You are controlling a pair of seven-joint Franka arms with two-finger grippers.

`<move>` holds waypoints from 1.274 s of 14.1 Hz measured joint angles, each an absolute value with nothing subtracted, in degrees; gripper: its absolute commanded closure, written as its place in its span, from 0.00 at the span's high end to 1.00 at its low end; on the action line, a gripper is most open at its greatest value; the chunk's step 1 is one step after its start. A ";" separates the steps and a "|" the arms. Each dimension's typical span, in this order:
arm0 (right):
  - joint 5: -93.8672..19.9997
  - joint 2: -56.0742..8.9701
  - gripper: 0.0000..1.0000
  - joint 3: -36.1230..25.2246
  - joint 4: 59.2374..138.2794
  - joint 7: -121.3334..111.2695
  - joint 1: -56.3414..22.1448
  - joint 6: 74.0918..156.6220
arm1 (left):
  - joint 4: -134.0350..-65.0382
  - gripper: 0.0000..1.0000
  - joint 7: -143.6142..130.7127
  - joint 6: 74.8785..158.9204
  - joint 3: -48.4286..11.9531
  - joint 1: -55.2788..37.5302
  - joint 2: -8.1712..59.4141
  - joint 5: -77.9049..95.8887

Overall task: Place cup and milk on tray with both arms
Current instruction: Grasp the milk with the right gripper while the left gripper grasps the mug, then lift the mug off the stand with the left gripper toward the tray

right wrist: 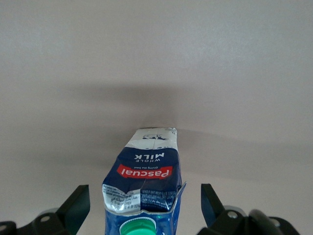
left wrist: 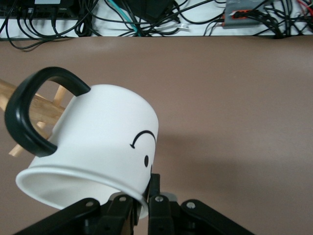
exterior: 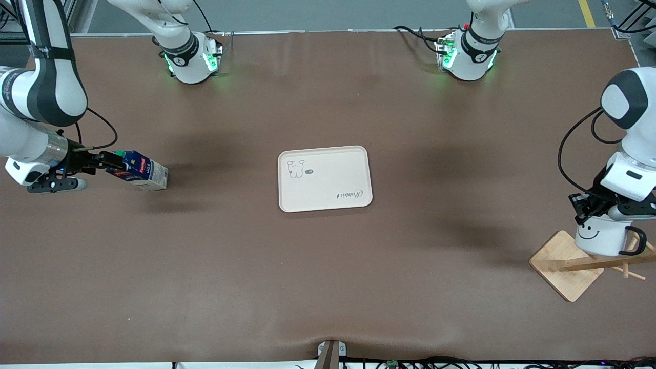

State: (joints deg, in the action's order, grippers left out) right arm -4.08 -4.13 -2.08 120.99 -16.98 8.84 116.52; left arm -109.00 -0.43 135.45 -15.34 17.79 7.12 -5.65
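The milk [exterior: 141, 171] stands upright on the brown table at the right arm's end, green cap toward my right gripper [exterior: 113, 161]. In the right wrist view the fingers [right wrist: 77, 203] stand wide apart on either side of the carton [right wrist: 145, 181], clear of it; the right gripper [right wrist: 143, 198] is open. My left gripper [exterior: 587, 207] is shut on the rim of the cup [exterior: 598, 237], over the wooden rack. In the left wrist view the gripper [left wrist: 146, 198] pinches the cup's [left wrist: 102, 132] rim, and wood shows through its black handle. The cream tray [exterior: 330, 179] lies empty mid-table.
A wooden rack with a square base [exterior: 564, 266] and a pegged pole [exterior: 610, 262] stands at the left arm's end, near the front camera. Cables [left wrist: 146, 19] run along the table's edge. Bare brown table lies between both grippers and the tray.
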 measured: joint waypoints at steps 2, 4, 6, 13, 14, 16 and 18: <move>-4.08 -4.13 1.00 -2.09 122.29 -16.98 8.87 117.51 | -108.62 0.00 -0.88 133.23 -16.36 17.78 5.44 -5.65; -4.08 -4.13 1.00 -2.09 123.05 -16.93 8.87 117.80 | -108.02 0.00 -0.88 130.54 -16.75 17.80 4.06 -5.65; -4.08 -4.10 1.00 -2.10 124.50 -16.73 8.88 119.36 | -106.85 0.00 -0.89 127.50 -17.52 17.79 3.35 -5.65; -4.08 -3.63 0.21 -2.03 129.27 -16.06 8.88 125.21 | -104.70 0.00 -6.63 121.14 -23.21 17.76 3.15 -5.65; -4.08 -3.62 0.00 -1.99 129.32 -16.05 8.88 125.54 | -104.71 0.00 -8.32 120.74 -24.34 17.74 3.16 -5.65; -4.06 -3.60 0.00 -1.82 129.35 -15.66 8.68 126.28 | -104.72 0.00 -12.88 119.55 -27.03 17.74 3.22 -5.65; -3.86 -3.60 0.00 -1.71 129.39 -11.06 7.59 126.99 | -104.80 0.00 -18.21 118.73 -30.10 17.64 3.47 -5.65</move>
State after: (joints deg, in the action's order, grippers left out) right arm -3.86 -3.60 -1.71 129.39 -11.06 7.59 126.99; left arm -104.80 -18.21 118.73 -30.10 17.64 3.47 -5.65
